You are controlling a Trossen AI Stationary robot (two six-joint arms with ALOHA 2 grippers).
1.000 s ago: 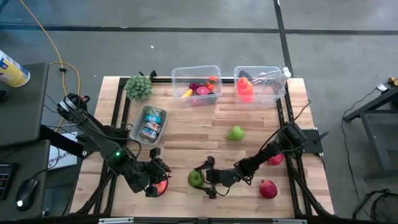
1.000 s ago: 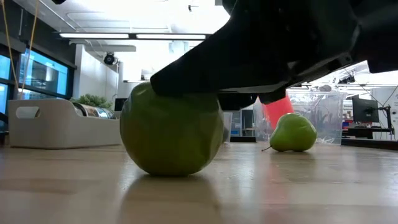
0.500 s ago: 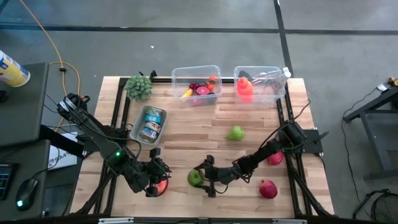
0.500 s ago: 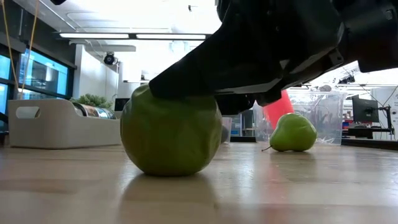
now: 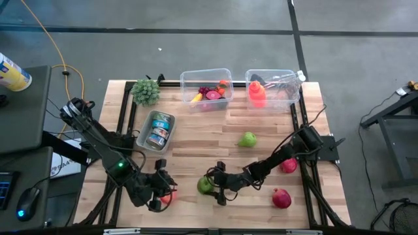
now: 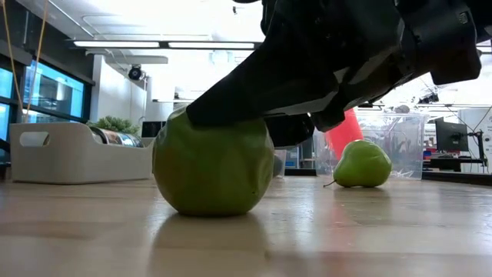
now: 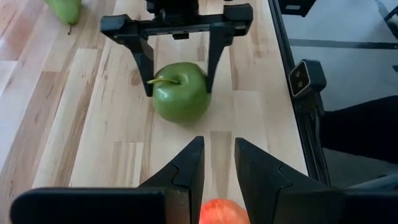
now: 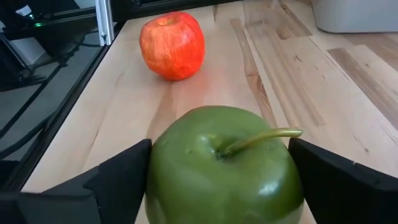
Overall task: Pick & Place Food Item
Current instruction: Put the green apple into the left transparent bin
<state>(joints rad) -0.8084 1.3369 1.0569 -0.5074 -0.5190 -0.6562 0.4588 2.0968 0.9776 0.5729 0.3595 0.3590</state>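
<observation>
A green apple [image 5: 205, 186] with a stem rests on its underside on the wooden table near the front edge. My right gripper [image 5: 213, 186] lies low, slanting down from the table's right. It is open, with one finger on each side of the apple [image 8: 221, 168]. A red apple [image 5: 172, 196] sits on the table left of the green one. My left gripper [image 5: 162, 193] hovers well above the red apple [image 7: 217, 213], with only a narrow gap between its fingers [image 7: 186, 168]. It holds nothing. My right gripper straddles the green apple's two sides [image 7: 205, 87], its fingers [image 8: 118, 180] slanting down from the table's right. They stand close against the fruit, but I cannot tell whether they touch it. The apple sits upright on the table, stem up.
A green pear [image 5: 247, 139] lies behind the apple at mid-table. Two red fruits [image 5: 288, 166] [image 5: 281, 198] lie by the right arm. A grey bin of cans [image 5: 157, 129], two clear containers [image 5: 206, 88] [image 5: 273, 87] and a leafy green bunch [image 5: 145, 91] stand toward the back.
My right gripper has come down lower around the green apple, and has tipped and rolled a little. The apple has stayed on the table.
</observation>
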